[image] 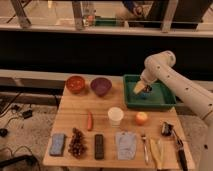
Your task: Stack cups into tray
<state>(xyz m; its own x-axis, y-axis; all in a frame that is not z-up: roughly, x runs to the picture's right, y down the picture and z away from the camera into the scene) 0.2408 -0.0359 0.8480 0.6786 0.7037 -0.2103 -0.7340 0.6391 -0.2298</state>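
Note:
The dark green tray (162, 102) sits at the back right of the wooden table. My gripper (145, 89) reaches down over the tray's left part and is shut on the pale yellow cup (139, 87), which is tilted and held low inside the tray's walls. I cannot tell whether the cup touches the tray floor. The white cup (115, 116) stands upright on the table, in front of the tray's left corner and apart from it.
A red-orange bowl (76, 84) and a purple bowl (101, 86) stand left of the tray. An orange fruit (141, 118) lies by the white cup. The front row holds a blue sponge (57, 143), grapes (77, 142), a dark bar (99, 146), a cloth (126, 145) and cutlery (146, 148).

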